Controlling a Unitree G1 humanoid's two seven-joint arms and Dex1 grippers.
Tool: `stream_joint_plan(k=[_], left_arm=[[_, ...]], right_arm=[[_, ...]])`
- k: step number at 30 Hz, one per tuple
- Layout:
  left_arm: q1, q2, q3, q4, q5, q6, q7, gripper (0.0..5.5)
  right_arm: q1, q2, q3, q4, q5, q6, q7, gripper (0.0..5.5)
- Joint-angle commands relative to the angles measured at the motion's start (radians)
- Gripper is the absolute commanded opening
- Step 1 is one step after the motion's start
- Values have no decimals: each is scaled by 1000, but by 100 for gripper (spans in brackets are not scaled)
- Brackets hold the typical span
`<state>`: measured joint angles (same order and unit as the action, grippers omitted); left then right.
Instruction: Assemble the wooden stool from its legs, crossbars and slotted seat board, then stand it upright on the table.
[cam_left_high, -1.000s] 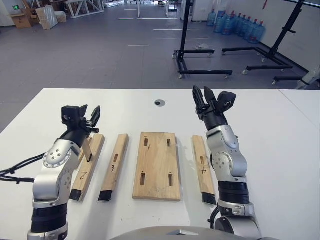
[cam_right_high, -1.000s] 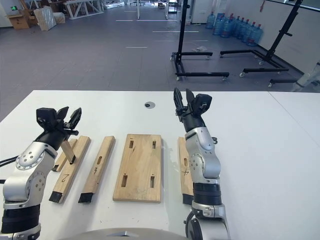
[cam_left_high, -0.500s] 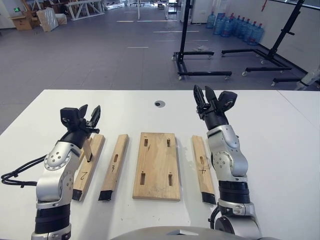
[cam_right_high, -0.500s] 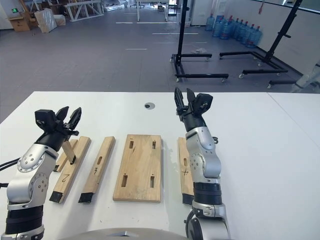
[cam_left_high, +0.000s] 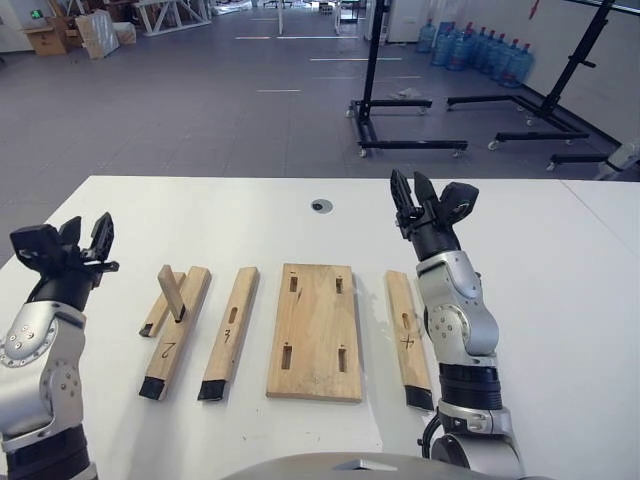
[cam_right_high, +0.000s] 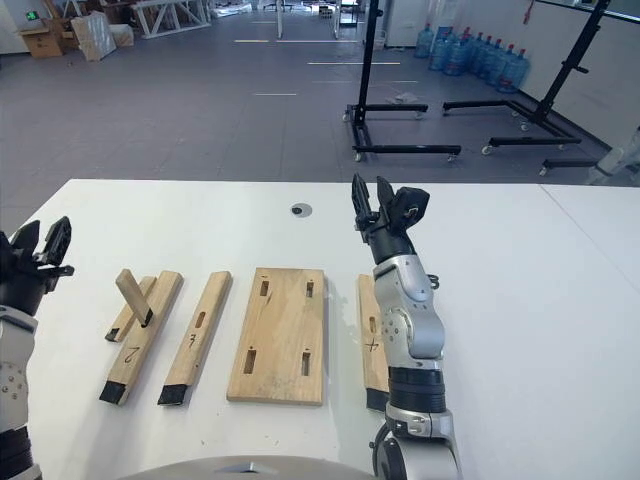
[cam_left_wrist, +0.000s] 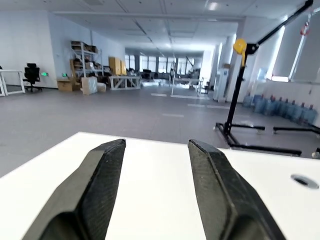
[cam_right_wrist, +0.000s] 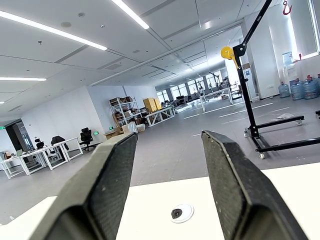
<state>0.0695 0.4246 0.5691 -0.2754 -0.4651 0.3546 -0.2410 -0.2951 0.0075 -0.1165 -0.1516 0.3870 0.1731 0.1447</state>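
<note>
The slotted seat board lies flat at the table's middle. To its left lie two legs, one with a slot and one marked 2. A short crossbar stands tilted in the marked leg, and another short piece lies beside it. A further leg lies right of the board, under my right arm. My left gripper is open at the table's far left, well apart from the parts; its fingers hold nothing. My right gripper is open and raised beyond the right leg's far end, with nothing between its fingers.
A small round hole sits in the white table beyond the board. Black wheeled stands and water bottles are on the floor far behind.
My left arm has swung out to the left, away from the tilted crossbar, which stays standing in the marked leg. The right arm has not moved.
</note>
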Motion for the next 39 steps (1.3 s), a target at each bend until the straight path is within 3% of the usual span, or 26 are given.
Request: stream_joint_plan(k=[1,7,16,25,34,39], left_arm=[[197,-40,-17,69,38,-39,-75,228],[361,-68,-98,24,46,-69,-180,228],[422,-29,-183,-68,88,-75,-256,346],[462,-11,-293,-61,215,-41,-234,346],[448,8,-326,-33,267,39,-201,346],[432,12,-336,-52,245,77,-212,269]], right_arm=[[10,-4,2,-12,-4,12,-7,236],[33,2,10,-29,-4,15,-15,236],[81,19,30,-78,-10,25,-46,236],[91,12,36,-96,-11,39,-55,236],[104,6,49,-124,-19,51,-63,236],[105,9,55,-129,-25,53,-65,236]])
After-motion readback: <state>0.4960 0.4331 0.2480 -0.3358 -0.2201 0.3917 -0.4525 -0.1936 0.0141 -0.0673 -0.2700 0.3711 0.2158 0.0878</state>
